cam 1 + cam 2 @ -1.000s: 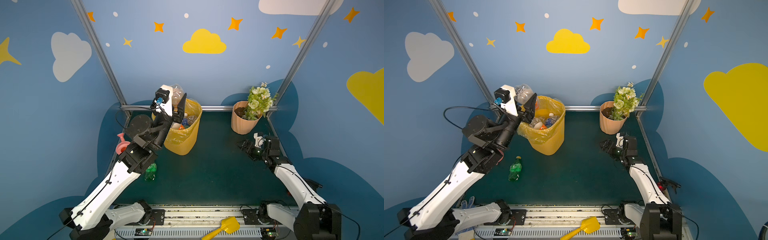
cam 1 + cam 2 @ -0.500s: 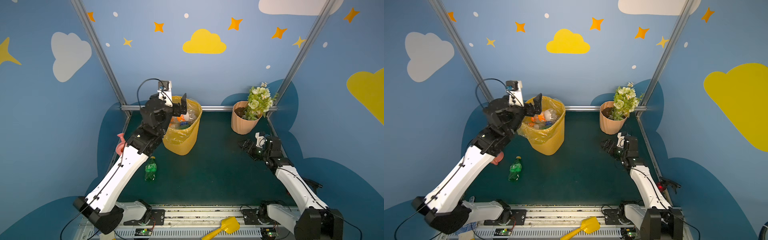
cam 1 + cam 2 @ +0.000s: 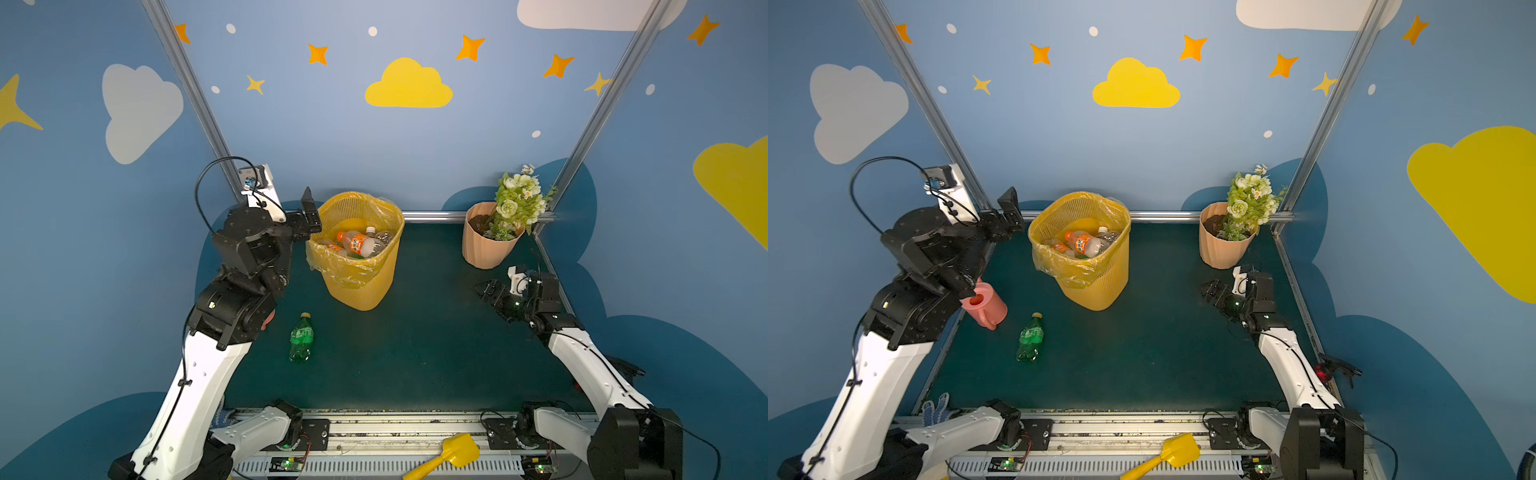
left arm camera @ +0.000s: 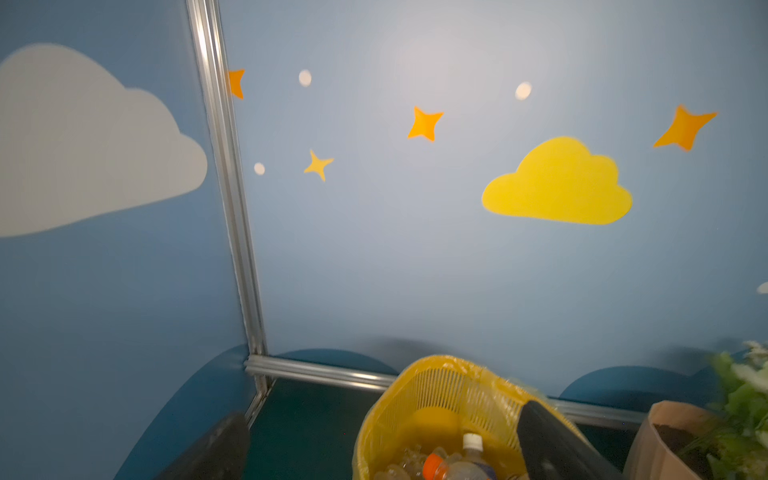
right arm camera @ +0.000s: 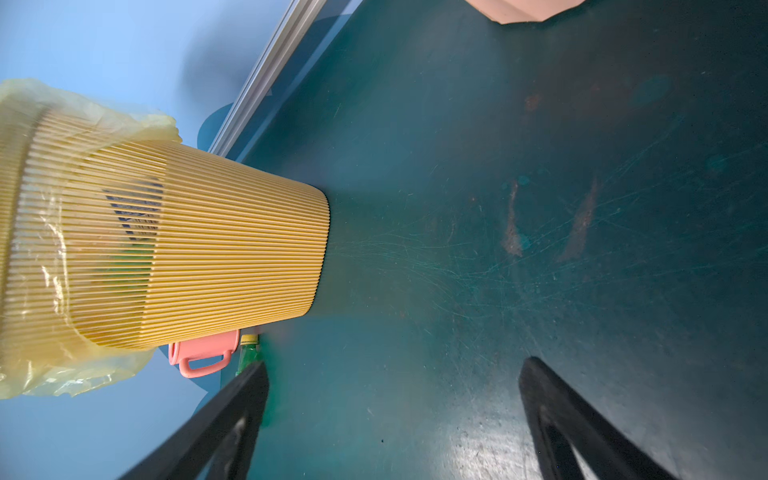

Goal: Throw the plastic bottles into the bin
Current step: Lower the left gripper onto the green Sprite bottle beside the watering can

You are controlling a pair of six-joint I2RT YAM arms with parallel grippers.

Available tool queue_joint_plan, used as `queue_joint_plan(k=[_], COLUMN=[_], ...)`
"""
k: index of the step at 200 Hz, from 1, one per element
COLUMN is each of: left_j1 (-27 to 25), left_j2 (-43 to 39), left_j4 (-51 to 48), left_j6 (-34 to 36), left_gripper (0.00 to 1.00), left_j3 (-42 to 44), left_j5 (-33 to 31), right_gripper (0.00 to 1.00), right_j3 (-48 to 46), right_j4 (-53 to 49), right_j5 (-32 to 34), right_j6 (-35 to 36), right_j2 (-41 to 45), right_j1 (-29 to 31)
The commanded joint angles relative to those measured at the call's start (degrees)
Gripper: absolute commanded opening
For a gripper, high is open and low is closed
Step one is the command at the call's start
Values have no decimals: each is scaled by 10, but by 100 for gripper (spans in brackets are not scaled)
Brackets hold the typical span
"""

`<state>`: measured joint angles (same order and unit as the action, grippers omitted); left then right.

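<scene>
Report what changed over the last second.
The left gripper opened, let go of the clear bottle it held above the bin and drew back to the left of its rim. The green bottle on the mat and the open right gripper stayed put.

Peach ribbed flower pot (image 3: 484, 249) upright at far right corner of green mat (image 3: 415, 345), white-green flowers (image 3: 519, 199) in it. Pink watering can (image 3: 984, 305): well left of pot, at mat's left edge. Yellow toy shovel (image 3: 457, 451): on front rail, well nearer than pot. Blue-dotted glove (image 3: 936, 407): front left, farthest from pot.
</scene>
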<state>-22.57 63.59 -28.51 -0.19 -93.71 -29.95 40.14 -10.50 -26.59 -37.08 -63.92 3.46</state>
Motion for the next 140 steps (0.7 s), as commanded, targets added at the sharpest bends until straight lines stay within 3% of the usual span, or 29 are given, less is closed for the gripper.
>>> queue_joint_plan(k=[1,24,74,140], left_j1=[30,71,177,184], left_j2=[-16,-49,-89,-98], left_j4=[-93,-117,-150,-135], left_j6=[-48,-105,-236,-291], left_gripper=[100,100,100,100], left_j3=[38,143,360,501], left_j5=[-13,-5,143,202], right_gripper=[94,94,94,94], right_j3=[-1,-2,-2,-7], right_j4=[10,10,5,13], right_j5=[-4,-6,-1,-10], right_j6=[4,4,8,4], right_j2=[-2,-4,0,-10], right_j1=[-2,-1,-4,-5])
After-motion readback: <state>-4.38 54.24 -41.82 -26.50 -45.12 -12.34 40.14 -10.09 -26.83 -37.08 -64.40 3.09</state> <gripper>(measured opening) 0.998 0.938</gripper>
